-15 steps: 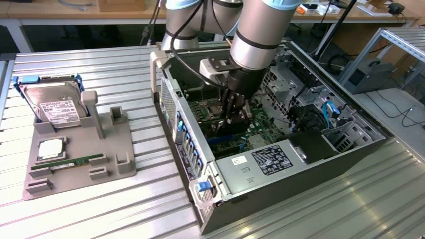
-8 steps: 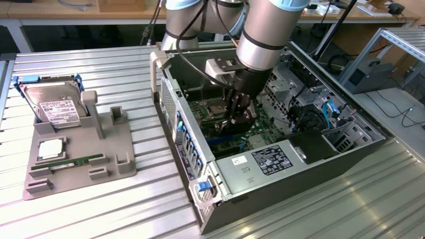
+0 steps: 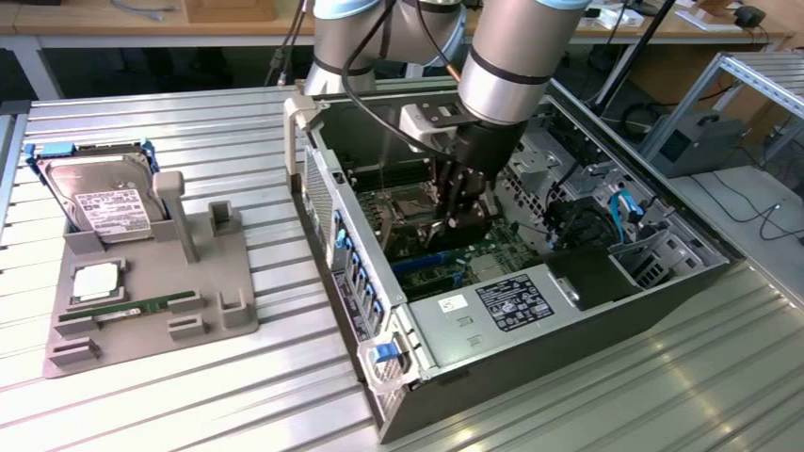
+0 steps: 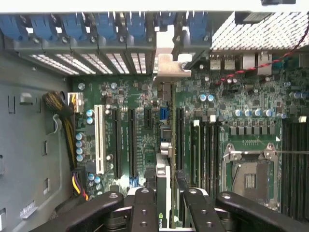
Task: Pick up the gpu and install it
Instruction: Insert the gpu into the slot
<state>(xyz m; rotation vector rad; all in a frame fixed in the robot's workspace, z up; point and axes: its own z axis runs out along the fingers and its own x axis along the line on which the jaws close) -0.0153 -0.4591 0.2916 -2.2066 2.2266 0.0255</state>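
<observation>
The pincer (image 3: 455,218) is closed on the gpu (image 4: 164,193), holding it edge-down just over the green motherboard (image 4: 140,121) inside the open computer case (image 3: 628,311), its silver bracket (image 4: 170,65) against the rear slot wall. Expansion slots (image 4: 117,142) flank the card. Outside, a grey holder tray (image 3: 151,311) carries a hard drive (image 3: 107,198) and a green memory stick (image 3: 132,309).

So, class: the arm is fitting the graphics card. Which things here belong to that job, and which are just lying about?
In the job:
- gpu, held edge-on over the motherboard slots
- gripper, shut on it
- open computer case

Lying about:
- hard drive in the grey holder
- memory stick
</observation>
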